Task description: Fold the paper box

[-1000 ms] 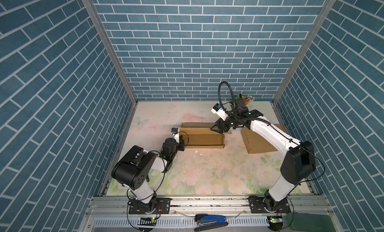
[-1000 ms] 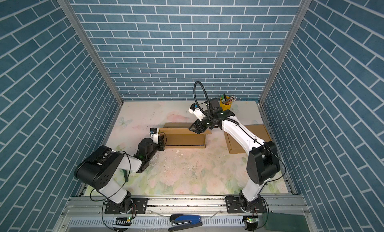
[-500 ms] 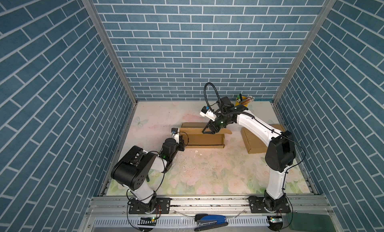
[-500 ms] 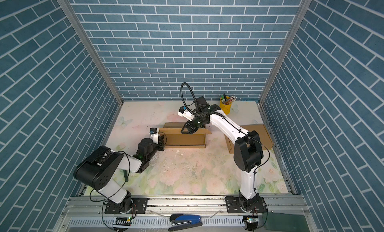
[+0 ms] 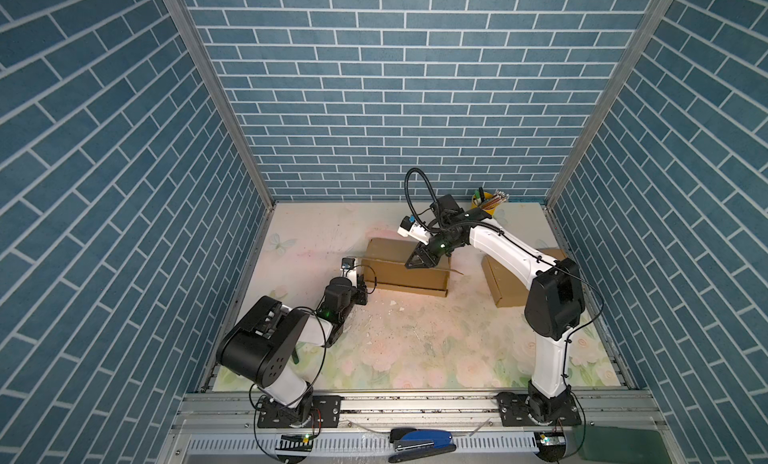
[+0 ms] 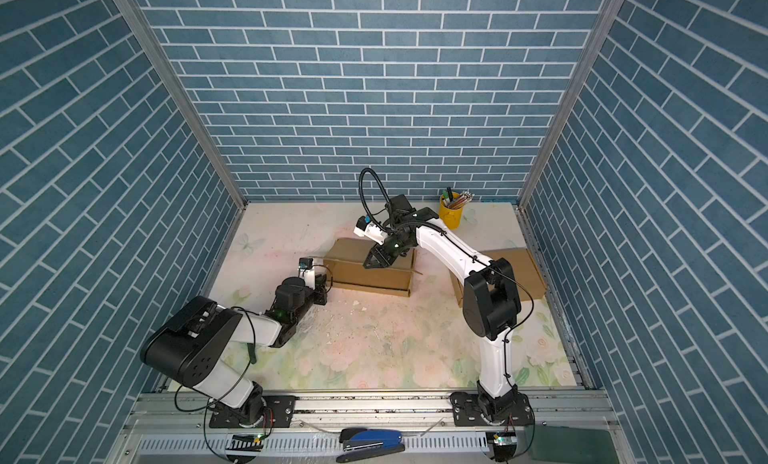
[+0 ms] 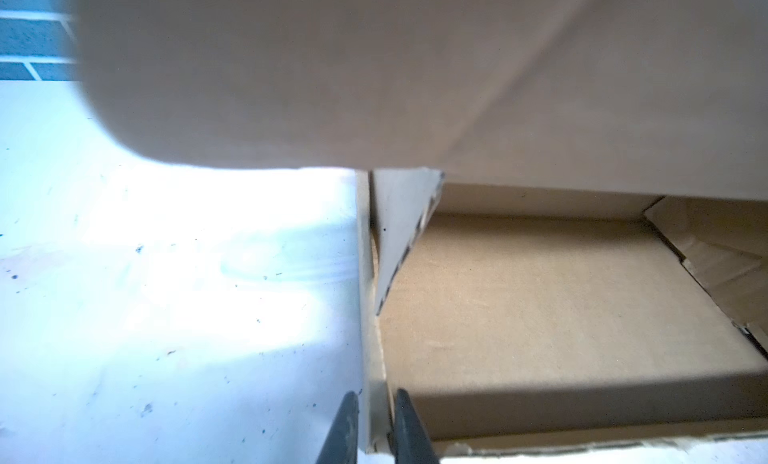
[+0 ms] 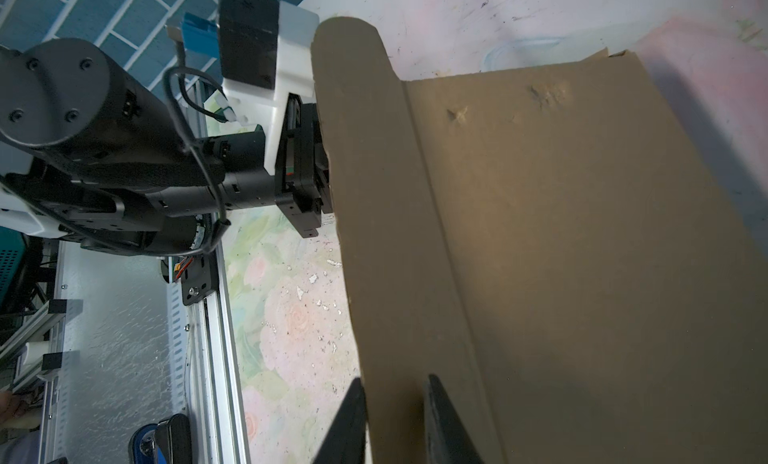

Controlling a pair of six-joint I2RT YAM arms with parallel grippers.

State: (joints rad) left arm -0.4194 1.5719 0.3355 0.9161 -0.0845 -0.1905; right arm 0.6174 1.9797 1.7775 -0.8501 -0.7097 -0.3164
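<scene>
At the left, the left tool (image 5: 362, 282) lies low on the counter (image 5: 415, 341), at the left end of the cardboard box (image 5: 395, 274). In the left wrist view its two fingers (image 7: 345, 424) stand on both sides of the thin side wall (image 7: 365, 316) and are a little apart, so I judge that it does not pinch this wall.

The box sits in the middle of the counter, toward the back, in both top views. The base is already formed: the floor of the box (image 7: 540, 316) is flat and the walls around it stand up. The lid (image 7: 374, 66) is brought over the base but it is not closed. It hangs above the opening, and the inside can be seen under it.

To the right, the right tool (image 5: 411, 264) reaches over the top of the lid. In the right wrist view its fingers (image 8: 440, 420) are a little apart, over the narrow tuck flap (image 8: 386, 233) at the lid's free edge. I see nothing pinched between them. This flap lies almost in one plane with the lid, bent only slightly at the crease.

So, in my judgement, most of the folding is done. What is left is to bend the tuck flap down, to push it inside the front wall and to press the lid flat.

Farther right another cardboard piece (image 5: 505, 285) lies apart, partly behind the right arm.
</scene>
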